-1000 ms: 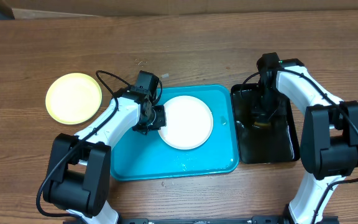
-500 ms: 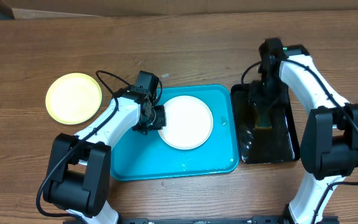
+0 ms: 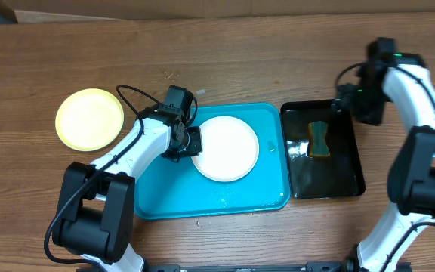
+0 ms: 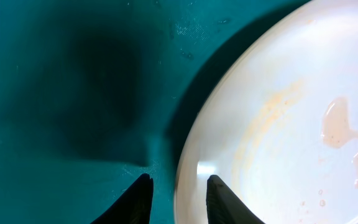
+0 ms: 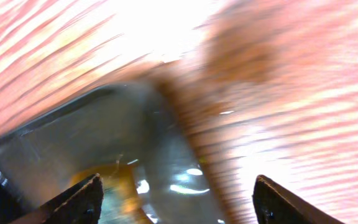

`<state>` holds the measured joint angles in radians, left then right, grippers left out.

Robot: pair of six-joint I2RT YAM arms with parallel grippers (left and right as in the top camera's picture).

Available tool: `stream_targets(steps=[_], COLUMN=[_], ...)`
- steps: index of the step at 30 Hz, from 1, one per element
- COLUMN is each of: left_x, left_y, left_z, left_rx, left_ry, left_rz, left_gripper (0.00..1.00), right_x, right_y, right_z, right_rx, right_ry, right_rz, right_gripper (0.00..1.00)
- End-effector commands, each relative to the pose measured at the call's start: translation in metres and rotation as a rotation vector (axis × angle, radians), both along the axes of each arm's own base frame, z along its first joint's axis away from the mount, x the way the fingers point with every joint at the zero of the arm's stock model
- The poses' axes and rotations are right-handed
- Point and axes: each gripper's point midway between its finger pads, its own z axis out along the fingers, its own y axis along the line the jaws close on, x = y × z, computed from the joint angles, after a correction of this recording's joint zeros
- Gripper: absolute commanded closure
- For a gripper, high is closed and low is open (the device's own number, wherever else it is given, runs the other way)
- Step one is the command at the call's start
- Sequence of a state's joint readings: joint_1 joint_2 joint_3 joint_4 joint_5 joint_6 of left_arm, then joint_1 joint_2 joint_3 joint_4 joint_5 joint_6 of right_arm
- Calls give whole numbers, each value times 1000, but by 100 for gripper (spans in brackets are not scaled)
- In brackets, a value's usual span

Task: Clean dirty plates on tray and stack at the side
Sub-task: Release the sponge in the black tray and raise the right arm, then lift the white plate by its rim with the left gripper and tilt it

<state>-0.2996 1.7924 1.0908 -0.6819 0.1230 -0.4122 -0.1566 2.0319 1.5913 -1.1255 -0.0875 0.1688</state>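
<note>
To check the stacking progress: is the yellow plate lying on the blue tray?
No, the yellow plate lies on the table to the left of the tray, which holds a white plate.

Overhead straight down over table (image 3: 232,60); left wrist close above tray (image 4: 55,74), shared; right wrist blurred.

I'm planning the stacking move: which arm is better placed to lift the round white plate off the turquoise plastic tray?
Left. The left pincer straddles the round white plate's rim on the turquoise plastic tray; the right pincer hangs open near the black rectangular tray.
</note>
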Motion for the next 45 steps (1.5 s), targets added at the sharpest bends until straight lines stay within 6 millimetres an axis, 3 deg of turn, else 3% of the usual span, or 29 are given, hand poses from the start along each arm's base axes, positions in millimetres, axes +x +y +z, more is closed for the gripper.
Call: stream_targets(steps=[1,4,10,16,21,26,36,41,45], left_x=[-5,-5,-7,-4,0,16,60,79,86], left_y=[0,0,-1,-3,3,17,3,-11,-40], left_z=[-10,-11,-18,-12,-1,26,103,151,175], left_rx=[4,5,6,-3,38,135,118,79,66], left_ry=[24,25,47,47,46,15,-128,-228,-317], left_rz=[-12,-12,-12,-22,-43,-81,-151,-160,-212], left_gripper=[69,69,69,94,96,96,96,96,96], right_x=[3,-4,-5,5,11,13,13,13,13], right_y=[-32,-55,-87,-95,-98,-99,-98,-98,-98], right_z=[13,12,13,15,16,16,16,16,16], right_rx=[25,25,12,-1,-8,-11,-11,-11,-11], right_ry=[-37,-30,-65,-111,-139,-147,-147,-147,-147], right_rz=[-110,-169,-240,-249,-248,-248,-248,-248,-248], right_gripper=[18,0,0,0,0,0,0,0,0])
